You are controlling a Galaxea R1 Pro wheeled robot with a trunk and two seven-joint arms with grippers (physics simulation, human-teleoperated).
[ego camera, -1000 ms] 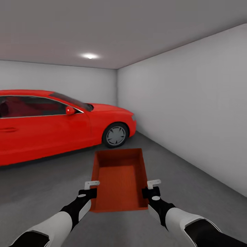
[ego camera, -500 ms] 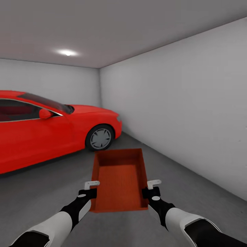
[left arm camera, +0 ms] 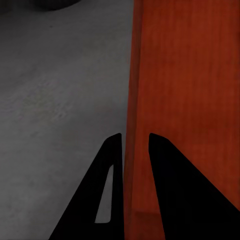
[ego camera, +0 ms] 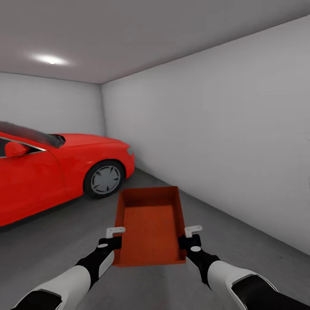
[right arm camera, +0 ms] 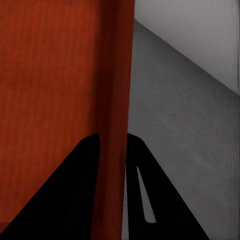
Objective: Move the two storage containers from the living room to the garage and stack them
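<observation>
I hold one orange-red storage container [ego camera: 149, 224] level in front of me, above the dark grey concrete floor [ego camera: 241, 241] of the garage. My left gripper [ego camera: 115, 237] is shut on its left wall [left arm camera: 131, 125], one finger on each side. On the opposite wall [right arm camera: 117, 100] my right gripper [ego camera: 186, 236] is shut the same way. The bin is lidless with nothing inside. The other container is out of view.
A red car [ego camera: 56, 168] is parked to the left, its front wheel [ego camera: 104, 178] close to the bin's far left corner. A pale grey wall [ego camera: 224, 129] runs along the right side. Open concrete lies ahead between the car and that wall.
The whole view has swung to the right: the car and ceiling light slid left in the picture and more of the right wall shows. The bin and both grippers keep their places relative to me.
</observation>
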